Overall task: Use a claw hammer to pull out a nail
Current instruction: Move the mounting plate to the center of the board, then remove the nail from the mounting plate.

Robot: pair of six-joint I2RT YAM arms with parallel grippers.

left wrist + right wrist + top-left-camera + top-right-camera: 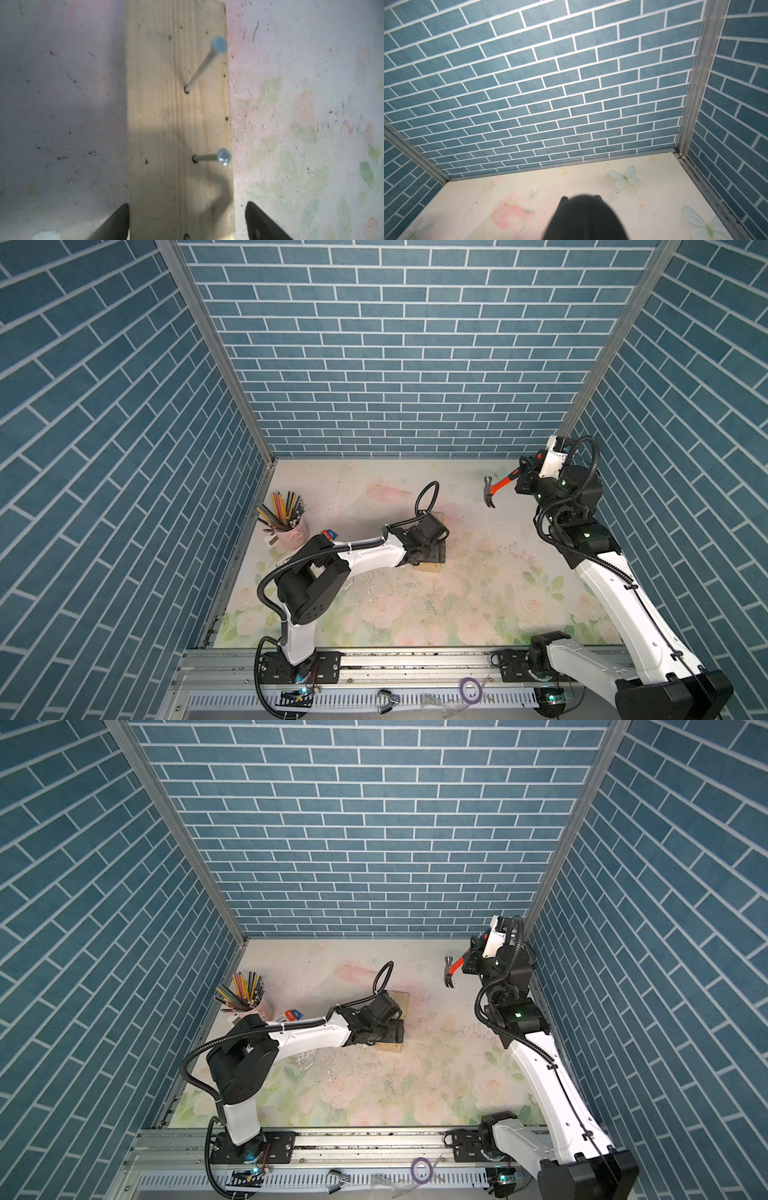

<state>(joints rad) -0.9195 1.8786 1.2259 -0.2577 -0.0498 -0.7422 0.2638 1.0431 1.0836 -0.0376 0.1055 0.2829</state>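
The right gripper (521,475) is clenched on the orange-red handle of the hammer (500,484), which it holds in the air at the far right of the table (478,572). In both top views the steel head points left with the claw turned down (456,965). In the right wrist view only a dark blurred shape fills the lower edge.

The left gripper (187,203) is spread wide over a wooden board (166,124) in the middle of the table, one finger (116,222) against one long edge and the other just beside the opposite edge. Two nails stand out of the board: a tilted nail (207,62) further from the gripper and a shorter-looking nail (207,159) closer to it.

At the far left stands a pink cup of coloured pencils (291,531). Beside it lies a card (293,1015) with red and blue patches, its print too small to read.
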